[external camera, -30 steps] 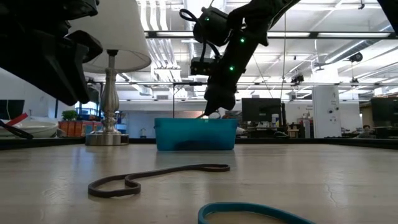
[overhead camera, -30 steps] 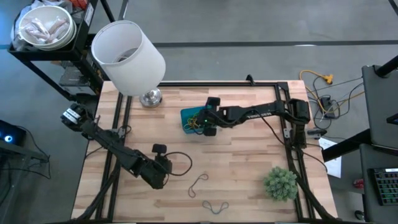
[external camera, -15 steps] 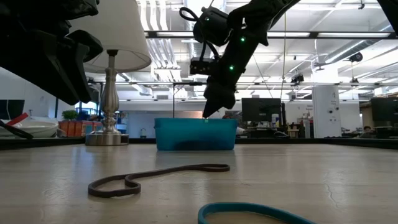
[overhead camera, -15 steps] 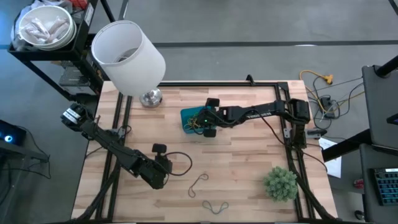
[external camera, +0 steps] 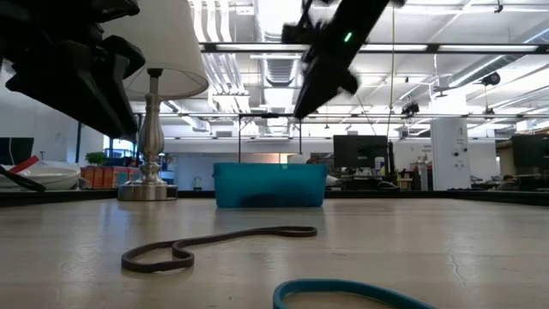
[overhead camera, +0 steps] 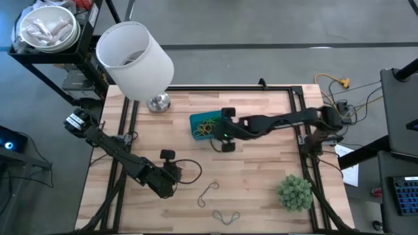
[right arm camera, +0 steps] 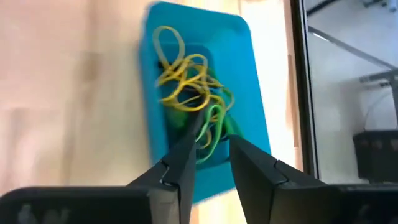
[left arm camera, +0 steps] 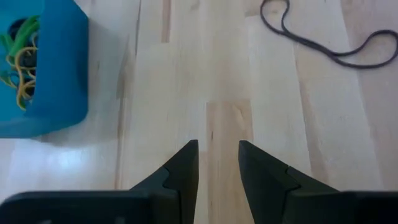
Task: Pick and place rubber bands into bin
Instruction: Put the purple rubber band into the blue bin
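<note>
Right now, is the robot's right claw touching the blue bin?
Apart. In the low view the right gripper hangs well above the bin, with open room showing between its tips and the rim. The high view shows it over the bin's right end, empty.

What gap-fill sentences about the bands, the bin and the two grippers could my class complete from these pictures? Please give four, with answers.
1. The bin holding yellow and green rubber bands is coloured ____.
2. The number of bands lying loose on the table, the dark band included, is ____.
3. The right gripper holds ____.
4. The left gripper has its fingers ____.

Answers: blue; two; nothing; open
</note>
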You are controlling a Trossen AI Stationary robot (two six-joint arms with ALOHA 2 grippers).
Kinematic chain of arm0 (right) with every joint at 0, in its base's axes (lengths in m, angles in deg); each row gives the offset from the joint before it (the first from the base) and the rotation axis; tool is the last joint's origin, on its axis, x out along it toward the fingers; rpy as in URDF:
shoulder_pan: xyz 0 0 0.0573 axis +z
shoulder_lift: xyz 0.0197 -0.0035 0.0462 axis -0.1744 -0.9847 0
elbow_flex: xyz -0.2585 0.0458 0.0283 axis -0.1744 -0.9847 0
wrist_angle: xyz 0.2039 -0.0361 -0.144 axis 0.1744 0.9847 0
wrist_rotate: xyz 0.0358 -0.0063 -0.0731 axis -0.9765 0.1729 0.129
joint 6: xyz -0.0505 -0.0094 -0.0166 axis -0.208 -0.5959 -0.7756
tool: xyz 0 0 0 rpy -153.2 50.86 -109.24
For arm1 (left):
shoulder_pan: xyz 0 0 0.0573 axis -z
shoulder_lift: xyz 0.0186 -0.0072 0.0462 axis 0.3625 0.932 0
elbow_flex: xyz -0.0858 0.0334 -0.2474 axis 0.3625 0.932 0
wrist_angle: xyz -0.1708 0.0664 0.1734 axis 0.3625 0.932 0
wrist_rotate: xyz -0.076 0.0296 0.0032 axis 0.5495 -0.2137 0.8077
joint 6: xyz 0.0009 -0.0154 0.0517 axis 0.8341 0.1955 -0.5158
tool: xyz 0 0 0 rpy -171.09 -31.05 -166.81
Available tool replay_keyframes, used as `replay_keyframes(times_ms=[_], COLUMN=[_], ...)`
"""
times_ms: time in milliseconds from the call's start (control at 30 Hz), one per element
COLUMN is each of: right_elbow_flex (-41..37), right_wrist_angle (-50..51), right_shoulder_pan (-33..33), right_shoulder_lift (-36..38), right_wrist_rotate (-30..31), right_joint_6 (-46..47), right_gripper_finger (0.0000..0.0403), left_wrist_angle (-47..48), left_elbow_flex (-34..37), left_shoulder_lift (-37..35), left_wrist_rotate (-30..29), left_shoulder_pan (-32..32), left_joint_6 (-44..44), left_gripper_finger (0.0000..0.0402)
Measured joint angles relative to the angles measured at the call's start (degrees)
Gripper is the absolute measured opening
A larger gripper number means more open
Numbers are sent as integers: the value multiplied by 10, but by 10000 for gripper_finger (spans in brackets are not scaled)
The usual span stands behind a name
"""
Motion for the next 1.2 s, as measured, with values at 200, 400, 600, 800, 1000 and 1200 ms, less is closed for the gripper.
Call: replay_keyframes(times_ms=[200,400,600,800,1000,1200], right_elbow_flex=[-7,-34,-75,-118,-160,-190], right_wrist_angle=[94,126,120,98,39,15], right_shoulder_pan=[87,197,315,413,463,485], right_shoulder_lift=[84,154,194,197,196,196], right_wrist_rotate=[-33,-48,-31,55,95,95], right_joint_6=[68,173,251,292,296,335], right_gripper_finger=[81,73,74,68,70,65], left_wrist_angle=[-84,-207,-218,-219,-225,-224], left_elbow_flex=[1,1,-6,-33,-79,-127], left_shoulder_lift=[0,8,52,95,132,190], left_wrist_rotate=[-8,17,48,59,67,131], left_shoulder_pan=[-1,-2,-5,-10,-32,-53], left_joint_6=[-80,-145,-146,-196,-245,-273], left_gripper_finger=[98,98,98,98,98,98])
